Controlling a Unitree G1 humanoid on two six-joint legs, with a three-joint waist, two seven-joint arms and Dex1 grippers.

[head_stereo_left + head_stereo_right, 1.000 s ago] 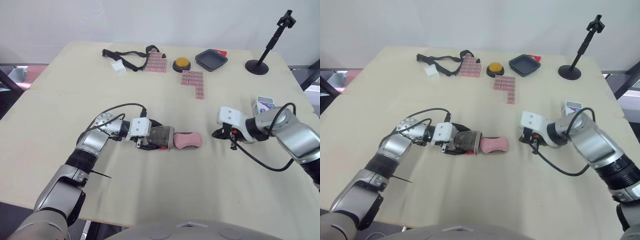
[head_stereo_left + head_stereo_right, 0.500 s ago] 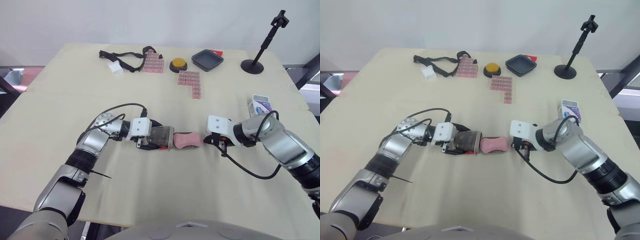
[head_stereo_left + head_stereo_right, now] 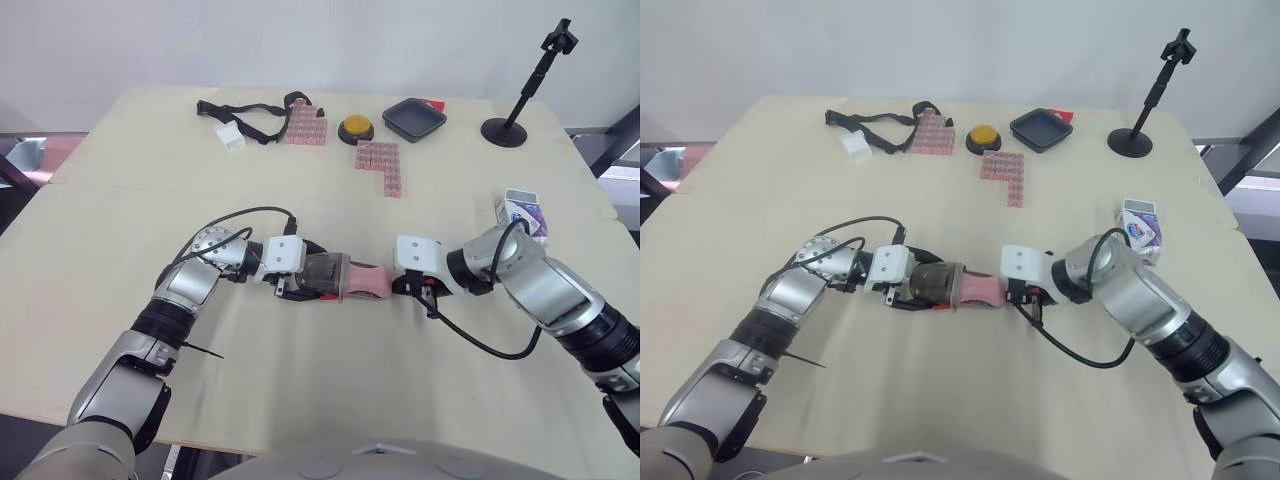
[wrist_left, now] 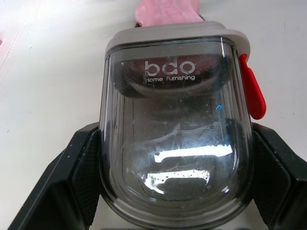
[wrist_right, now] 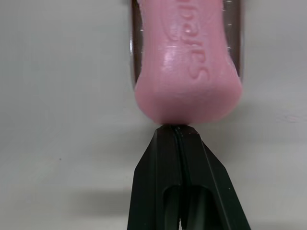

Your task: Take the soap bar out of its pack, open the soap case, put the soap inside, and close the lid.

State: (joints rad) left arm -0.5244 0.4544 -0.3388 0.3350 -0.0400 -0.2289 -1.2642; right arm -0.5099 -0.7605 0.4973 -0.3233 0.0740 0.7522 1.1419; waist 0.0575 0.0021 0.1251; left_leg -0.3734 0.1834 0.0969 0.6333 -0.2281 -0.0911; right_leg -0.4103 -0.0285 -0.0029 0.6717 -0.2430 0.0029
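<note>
My left jaws are clenched on the soap case (image 4: pixel 175 120), one black finger (image 4: pixel 81 177) on each flank. The case lies flat on the tabletop (image 3: pixel 300 400) with its open end turned toward my right arm. I hold it this way, I judge, so it cannot slide while the soap is pushed in.

The pink soap bar (image 5: pixel 184 57) lies partly inside that open end, its rounded near end sticking out. My right jaws are pressed shut on nothing, and their joined tip touches that end of the bar, serving as a pusher rather than a grip.

The case's red latch (image 4: pixel 252 91) sits on one side of the smoky lid. The part of the bar left outside looks like what stops the lid from closing, and my right jaws sit a little way out from the mouth.

The soap pack (image 3: pixel 522 212) lies near my right arm. The black strap (image 3: pixel 255 118), pink block clusters (image 3: pixel 385 165), yellow button (image 3: pixel 358 127), black tray (image 3: pixel 415 118) and black stand (image 3: pixel 515 125) are along the far edge, well apart from the work.
</note>
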